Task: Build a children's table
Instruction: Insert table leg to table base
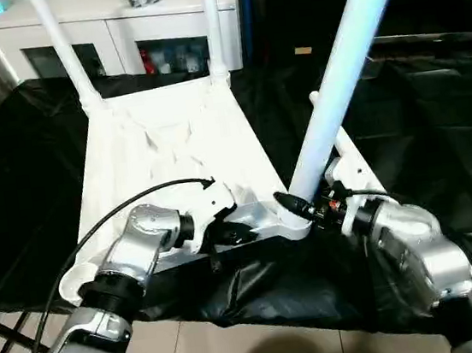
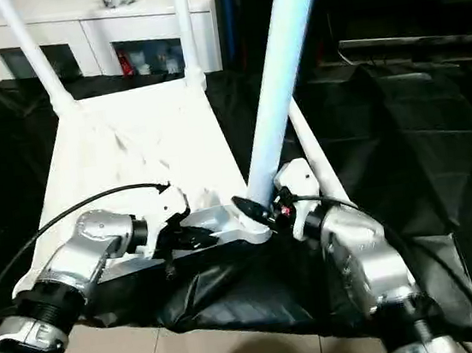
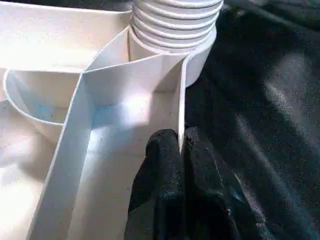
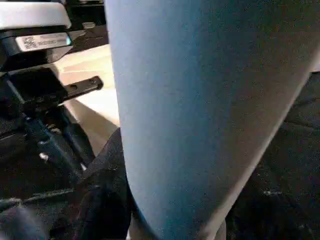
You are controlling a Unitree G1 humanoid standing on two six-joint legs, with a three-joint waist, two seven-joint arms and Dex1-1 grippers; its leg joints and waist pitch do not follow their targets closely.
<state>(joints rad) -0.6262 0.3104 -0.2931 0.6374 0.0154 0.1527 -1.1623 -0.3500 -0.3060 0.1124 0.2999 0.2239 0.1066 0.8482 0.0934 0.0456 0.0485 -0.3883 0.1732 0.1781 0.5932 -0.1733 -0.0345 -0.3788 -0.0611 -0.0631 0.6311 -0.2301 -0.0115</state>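
The children's table top lies upside down on black cloth, with two white legs standing in its far corner sockets. A third leg rises tilted from the near right corner socket; its ribbed end sits in that socket. My right gripper is shut around this leg's base, and the leg looms between its fingers. My left gripper is shut on a thin rib of the table top's near edge, just beside that socket.
A white cabinet with shelf openings stands behind the table. Black cloth covers the work surface, its front edge hanging over the tiled floor. Another long white piece lies on the cloth right of the table top.
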